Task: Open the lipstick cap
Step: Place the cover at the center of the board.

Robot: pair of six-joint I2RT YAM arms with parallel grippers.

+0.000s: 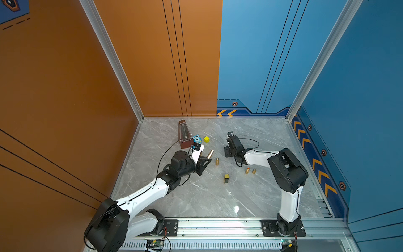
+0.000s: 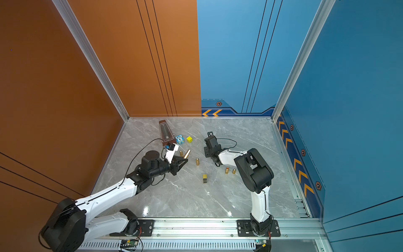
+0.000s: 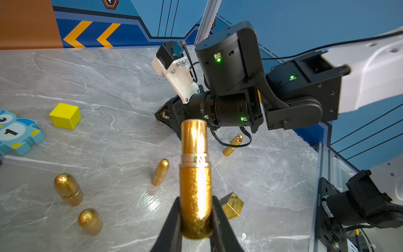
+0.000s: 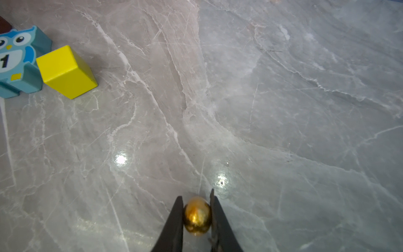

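The blue owl piece [image 3: 15, 133] on the desk bears a black numeral "1" on its white belly, readable in both wrist views [image 4: 8, 59]. The band around the lipstick [image 3: 195, 174] carries lettering too blurred to read. Orange chevrons [image 1: 226, 113] mark the blue back wall
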